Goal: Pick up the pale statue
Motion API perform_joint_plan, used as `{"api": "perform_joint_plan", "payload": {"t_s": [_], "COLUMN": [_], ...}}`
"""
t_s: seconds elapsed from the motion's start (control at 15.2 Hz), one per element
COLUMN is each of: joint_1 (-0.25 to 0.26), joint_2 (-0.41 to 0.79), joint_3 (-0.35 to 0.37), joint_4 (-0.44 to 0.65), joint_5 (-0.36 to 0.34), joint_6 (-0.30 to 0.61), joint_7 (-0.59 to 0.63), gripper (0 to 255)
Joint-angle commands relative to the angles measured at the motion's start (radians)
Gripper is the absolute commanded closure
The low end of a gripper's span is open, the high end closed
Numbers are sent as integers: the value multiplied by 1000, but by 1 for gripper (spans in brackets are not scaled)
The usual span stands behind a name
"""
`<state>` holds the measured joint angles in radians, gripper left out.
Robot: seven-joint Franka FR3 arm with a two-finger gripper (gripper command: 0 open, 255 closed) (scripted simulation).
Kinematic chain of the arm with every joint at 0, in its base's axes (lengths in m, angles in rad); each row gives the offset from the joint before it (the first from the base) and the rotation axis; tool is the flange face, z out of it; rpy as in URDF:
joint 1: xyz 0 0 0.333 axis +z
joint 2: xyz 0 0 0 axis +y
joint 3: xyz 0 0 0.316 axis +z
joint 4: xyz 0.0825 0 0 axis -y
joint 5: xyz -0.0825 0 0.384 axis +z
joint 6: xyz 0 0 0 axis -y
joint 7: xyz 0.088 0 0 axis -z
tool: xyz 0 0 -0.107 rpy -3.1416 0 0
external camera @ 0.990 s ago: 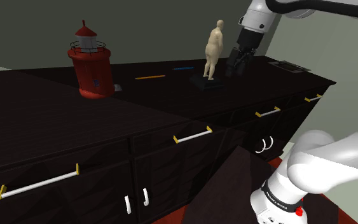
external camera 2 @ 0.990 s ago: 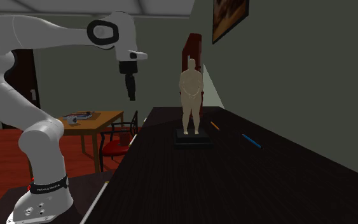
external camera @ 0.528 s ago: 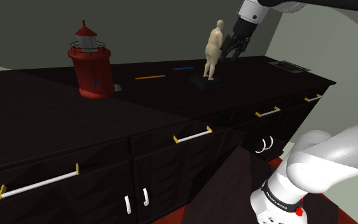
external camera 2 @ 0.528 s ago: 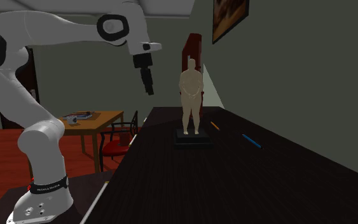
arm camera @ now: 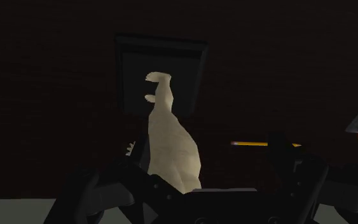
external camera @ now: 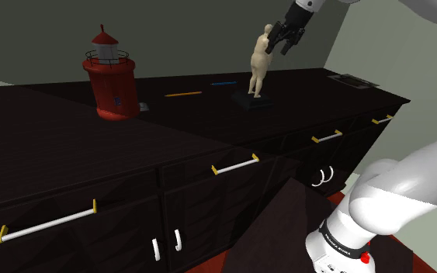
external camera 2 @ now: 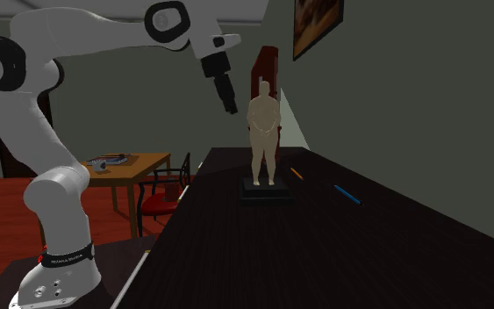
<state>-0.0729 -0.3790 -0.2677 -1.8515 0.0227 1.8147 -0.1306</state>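
Pale statue (external camera: 260, 66) stands upright on its dark base (external camera: 254, 101), far along the counter (external camera: 209, 124), right of a red lighthouse (external camera: 112, 76). End effector (external camera: 281, 40) hovers just beside its head, fingers spread apart, clasping nothing.

Your pale statue (external camera: 260, 62) is a plain beige human figure, hands together in front of its belly, standing bolt upright on its own dark square base (external camera: 254, 101). It's upper right of centre in the shoulder view, on the dark counter (external camera: 209, 124), and pretty much dead centre in the second exterior view. From the wrist view you're looking down its body to the feet.
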Motion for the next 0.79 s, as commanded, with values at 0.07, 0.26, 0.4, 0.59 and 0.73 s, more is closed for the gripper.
{"api": "perform_joint_plan", "payload": {"t_s": [0.07,0.26,0.4,0.59,0.73], "joint_1": [-5,-9,-10,-12,-13], "joint_2": [75,102,91,77,71], "joint_3": [-35,-50,-49,-47,-47], "joint_4": [97,124,85,31,3], "joint_5": [23,36,33,30,29], "joint_6": [33,59,87,128,150], "joint_7": [-18,-27,-28,-29,-30], "gripper": [0,0,0,0,0]}}
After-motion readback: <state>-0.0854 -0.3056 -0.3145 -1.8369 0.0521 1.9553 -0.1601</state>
